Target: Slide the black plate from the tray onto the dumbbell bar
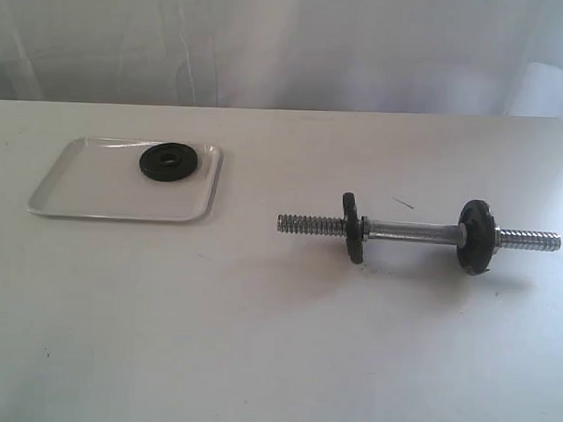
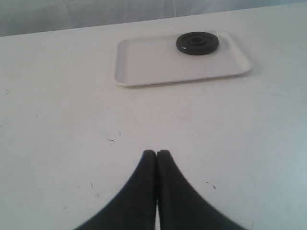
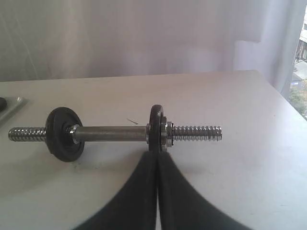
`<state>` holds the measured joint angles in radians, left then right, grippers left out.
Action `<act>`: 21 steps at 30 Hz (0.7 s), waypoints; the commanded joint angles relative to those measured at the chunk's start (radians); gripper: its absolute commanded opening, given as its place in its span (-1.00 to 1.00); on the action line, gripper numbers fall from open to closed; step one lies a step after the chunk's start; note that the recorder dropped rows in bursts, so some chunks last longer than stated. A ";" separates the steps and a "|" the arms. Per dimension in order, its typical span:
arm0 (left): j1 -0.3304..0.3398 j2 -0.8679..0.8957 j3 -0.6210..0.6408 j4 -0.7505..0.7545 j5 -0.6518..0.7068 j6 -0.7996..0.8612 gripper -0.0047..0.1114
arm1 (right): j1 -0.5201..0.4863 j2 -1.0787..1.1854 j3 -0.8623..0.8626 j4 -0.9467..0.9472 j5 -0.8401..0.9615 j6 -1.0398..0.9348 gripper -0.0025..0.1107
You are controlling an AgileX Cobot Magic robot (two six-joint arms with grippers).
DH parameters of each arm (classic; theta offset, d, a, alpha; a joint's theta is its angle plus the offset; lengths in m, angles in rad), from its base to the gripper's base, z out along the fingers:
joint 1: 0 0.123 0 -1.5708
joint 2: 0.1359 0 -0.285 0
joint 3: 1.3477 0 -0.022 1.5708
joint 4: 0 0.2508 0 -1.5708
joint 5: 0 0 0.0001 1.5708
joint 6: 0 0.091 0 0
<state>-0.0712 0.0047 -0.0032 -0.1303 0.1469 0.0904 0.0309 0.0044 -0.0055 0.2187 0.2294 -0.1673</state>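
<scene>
Both pairs of jaws are sitting pressed together, gripping nothing; the left gripper [image 2: 157, 153] is pointing at the tray [image 2: 153, 62], well apart from it, while the right gripper [image 3: 157, 155] is hanging close before the dumbbell bar [image 3: 112, 132], so the right arm is looking nearer for the pickup. In the exterior view the bar is lying nine-to-three o'clock, a bare threaded end facing nine; farther back, the black plate [image 1: 155, 162] is resting flat at ten o'clock from that end, in the tray's one-o'clock corner.
</scene>
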 commanded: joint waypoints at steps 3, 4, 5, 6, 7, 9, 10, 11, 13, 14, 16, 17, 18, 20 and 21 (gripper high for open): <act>-0.001 -0.005 0.003 -0.002 0.003 0.003 -0.92 | -0.002 -0.004 0.006 -0.008 -0.007 0.011 -0.96; -0.001 -0.005 0.003 -0.002 0.003 0.003 -0.92 | -0.002 -0.004 0.006 -0.008 -0.007 0.013 -0.96; -0.001 -0.005 0.003 -0.002 0.003 0.003 -0.92 | -0.002 -0.004 0.006 -0.008 -0.007 0.013 -0.96; -0.001 -0.005 0.003 -0.002 0.003 0.003 -0.92 | -0.002 -0.004 0.006 -0.008 -0.007 0.013 -0.96; -0.001 -0.005 0.003 -0.002 0.003 0.003 -0.92 | -0.002 -0.004 0.006 -0.011 -0.009 0.013 -0.96; -0.001 -0.005 0.003 -0.002 0.003 0.003 -0.92 | -0.002 -0.004 0.006 -0.011 -0.009 0.013 -0.96; -0.001 -0.005 0.003 -0.002 0.003 0.003 -0.92 | -0.002 -0.004 0.006 -0.011 -0.009 0.013 -0.96; -0.001 -0.005 0.003 -0.002 0.003 0.003 -0.92 | -0.002 -0.004 0.006 -0.011 -0.009 0.013 -0.96; -0.001 -0.005 0.003 -0.002 0.003 0.003 -0.92 | -0.002 -0.004 0.006 -0.011 -0.022 0.013 -0.96; -0.001 -0.005 0.003 -0.002 0.003 0.003 -0.92 | -0.002 -0.004 0.006 -0.011 -0.038 0.013 -0.96; -0.001 -0.005 0.003 -0.002 0.003 0.003 -0.92 | -0.002 -0.004 0.006 -0.011 -0.084 0.013 -0.96; -0.001 -0.005 0.003 -0.002 0.003 0.003 -0.92 | -0.002 -0.004 0.006 -0.011 -0.118 0.013 -0.96; -0.001 -0.005 0.003 -0.002 0.003 0.003 -0.92 | -0.002 -0.004 0.006 -0.011 -0.157 0.013 -0.96; -0.001 -0.005 0.003 -0.002 0.003 0.003 -0.92 | -0.002 -0.004 0.006 -0.011 -0.247 0.013 -0.96; -0.001 -0.005 0.003 -0.002 0.003 0.003 -0.92 | -0.002 -0.004 0.006 -0.011 -0.297 0.013 -0.96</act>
<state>-0.0712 0.0047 -0.0032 -0.1303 0.1469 0.0904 0.0309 0.0044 -0.0055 0.2187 0.0677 -0.1574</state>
